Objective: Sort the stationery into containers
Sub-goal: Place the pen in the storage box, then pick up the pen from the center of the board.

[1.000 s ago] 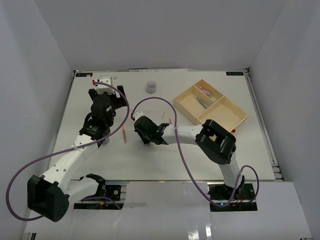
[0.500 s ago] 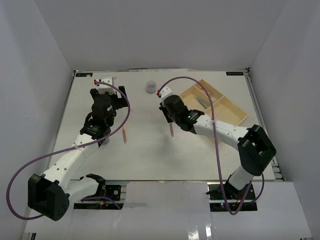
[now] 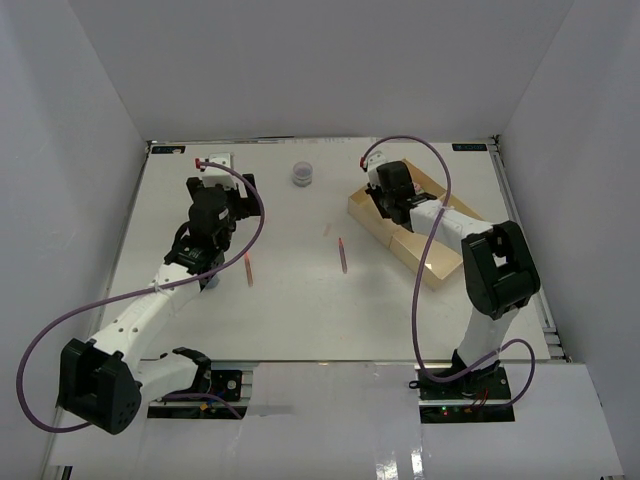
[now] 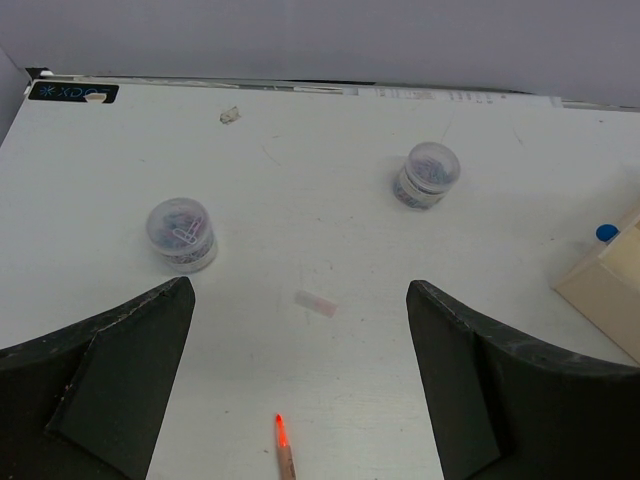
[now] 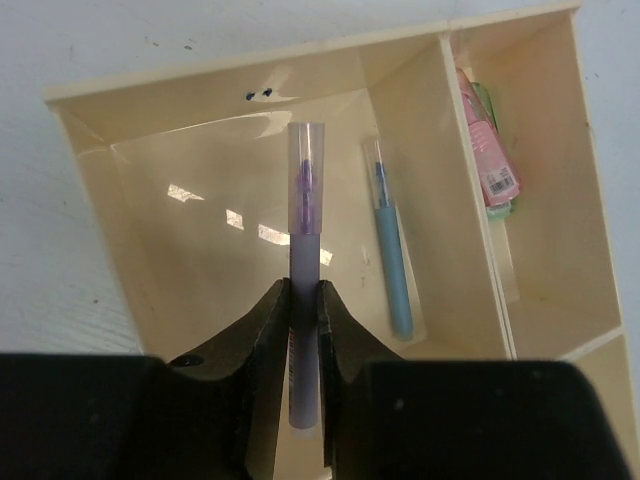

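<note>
Over the table, top view, right gripper (image 3: 392, 196): hung above the left end of the beige tray (image 3: 447, 258); grip could not be read from up there.
Top view, left gripper (image 3: 216, 187): poised high over the left half of the table (image 3: 290, 320), jaws spread wide, nothing between them.
Top view, loose stationery: orange pen (image 3: 248, 270) just beside the left arm, reddish pen (image 3: 343, 255) mid-table, small pink piece (image 3: 327, 230) near it, far tub (image 3: 302, 175) by the back edge; all lay well apart from the tray.
Left wrist view, claw: gaped fully, empty.
Left wrist view, ahead: looked onto the far tub and a near tub (image 4: 181, 235), both showing paper clips, with the pink piece between and the orange pen's tip at the bottom edge; small blue piece (image 4: 605, 232) sat just beside the tray's corner.
Right wrist view, claw: clamped tight near the middle of a purple pen (image 5: 304, 190), clear cap pointing ahead.
Right wrist view, pen's place: hovered over the large compartment, beside a blue pen (image 5: 390, 255) lying along the divider; height above the floor could not be told.
Next compartment: held pink items (image 5: 487, 140).
Step, as judged: release into the pen compartment.
Risk: if let go from too high, could bounce off the glossy floor or the blue pen and hop the low wall.
Risk: if held only near its middle, could swing nose-down on opening and end up propped across the divider.
</note>
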Available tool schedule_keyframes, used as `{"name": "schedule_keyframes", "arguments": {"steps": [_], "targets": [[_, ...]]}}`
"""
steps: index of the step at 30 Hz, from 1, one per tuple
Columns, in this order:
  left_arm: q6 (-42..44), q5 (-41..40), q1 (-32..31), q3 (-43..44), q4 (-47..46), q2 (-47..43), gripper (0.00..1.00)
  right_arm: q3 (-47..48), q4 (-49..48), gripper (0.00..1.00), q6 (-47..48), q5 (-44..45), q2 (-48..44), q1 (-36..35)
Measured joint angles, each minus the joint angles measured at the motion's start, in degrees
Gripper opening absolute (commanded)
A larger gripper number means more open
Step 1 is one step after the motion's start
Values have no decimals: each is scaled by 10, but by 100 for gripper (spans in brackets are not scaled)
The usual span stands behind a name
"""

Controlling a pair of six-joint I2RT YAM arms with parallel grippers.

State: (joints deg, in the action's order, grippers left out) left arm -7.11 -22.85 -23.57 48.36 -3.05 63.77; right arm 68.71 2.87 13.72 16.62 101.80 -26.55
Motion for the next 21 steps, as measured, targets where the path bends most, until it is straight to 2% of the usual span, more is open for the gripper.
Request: {"name": "schedule_keyframes", "arguments": {"steps": [5, 10, 17, 21], "targets": [[0, 5, 0, 0, 0, 3, 98, 24, 1, 43, 17, -7, 35, 9], [-2, 12, 0, 0, 0, 3, 98, 40, 1, 57, 21, -8, 32, 10], [-6, 19, 0, 0, 1, 3, 98, 32, 23, 60, -16, -12, -70, -4], [-10, 24, 0, 0, 2, 3, 98, -5, 26, 60, -70, -2, -161, -56]]}}
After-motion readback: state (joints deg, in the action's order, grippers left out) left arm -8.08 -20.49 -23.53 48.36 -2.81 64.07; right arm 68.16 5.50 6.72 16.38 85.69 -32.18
